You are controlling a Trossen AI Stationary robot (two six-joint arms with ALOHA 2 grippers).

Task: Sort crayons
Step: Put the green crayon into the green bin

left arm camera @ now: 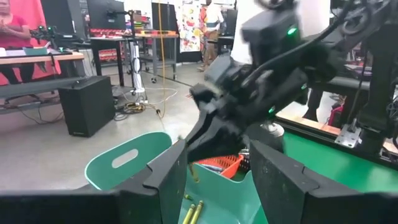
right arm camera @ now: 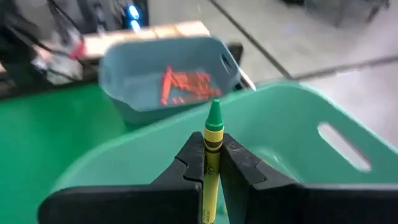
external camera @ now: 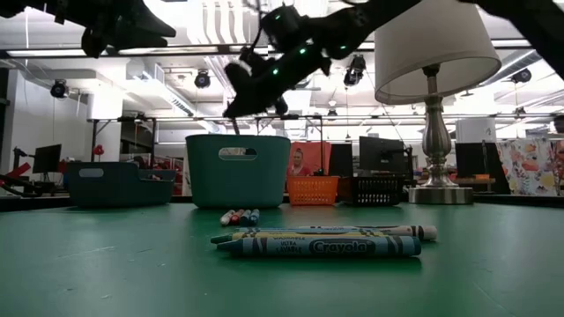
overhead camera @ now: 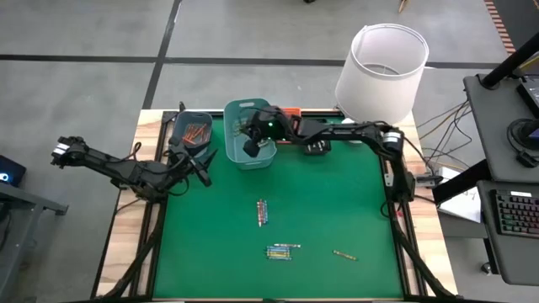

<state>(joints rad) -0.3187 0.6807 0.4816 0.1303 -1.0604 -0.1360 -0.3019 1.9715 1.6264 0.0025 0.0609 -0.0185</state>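
Observation:
My right gripper (overhead camera: pixel 251 145) hangs over the teal bin (overhead camera: pixel 248 135) at the table's far side, shut on a yellow-green crayon (right arm camera: pixel 212 155). The left wrist view shows yellow-green crayons (left arm camera: pixel 191 213) lying in that bin. Just left of it, a blue-grey bin (overhead camera: pixel 192 130) holds orange-red crayons (right arm camera: pixel 183 82). More crayons lie on the green mat: a small bunch (overhead camera: pixel 262 212), a bluish group (overhead camera: pixel 280 251) and a single one (overhead camera: pixel 343 254). My left gripper (overhead camera: pixel 204 172) stands open near the blue-grey bin, with nothing between its fingers (left arm camera: pixel 165 180). My right gripper pinches the yellow-green crayon's wrapped shaft (right arm camera: pixel 211 163) between its two fingers. The crayon lies along the fingers, and its green tip (right arm camera: pixel 214 117) sticks out past their free ends. It is held clear of everything, above the teal bin's opening, slanting slightly downward.
A white lamp (overhead camera: pixel 383 67) stands at the far right corner. An orange basket (external camera: pixel 313 189) and a black basket (external camera: pixel 374 187) sit to the right of the teal bin. Wooden borders (overhead camera: pixel 143 210) frame the mat. A desk with a keyboard (overhead camera: pixel 514 210) is to the right of the table.

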